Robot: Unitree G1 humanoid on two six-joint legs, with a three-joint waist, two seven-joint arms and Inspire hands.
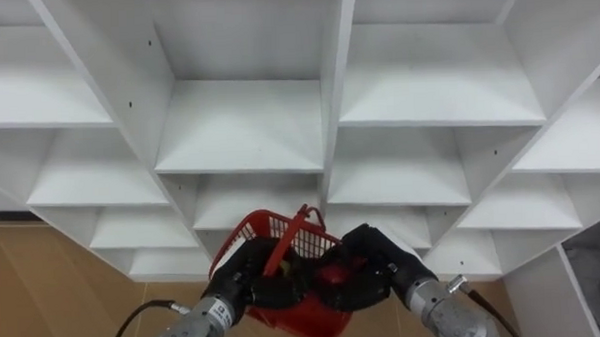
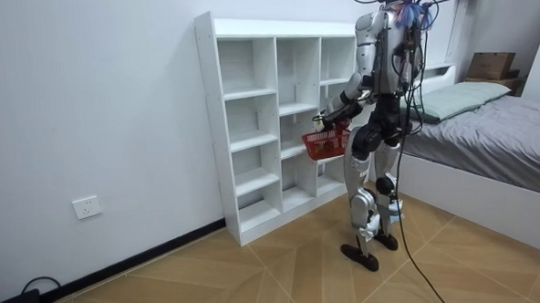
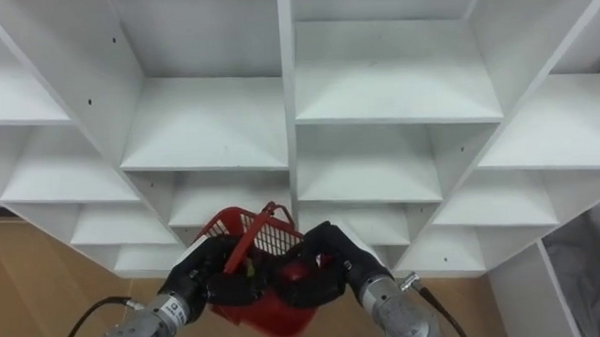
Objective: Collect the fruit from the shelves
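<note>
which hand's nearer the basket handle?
Left. The left hand is at the handle's lower end; the right hand is over the red basket's right side, farther from it.

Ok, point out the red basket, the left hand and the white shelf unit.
red basket (image 1: 254,228): left eye view, on its mesh wall near the rim.
left hand (image 1: 246,276): left eye view, on the back of the hand.
white shelf unit (image 1: 238,126): left eye view, on a shelf board.
</note>
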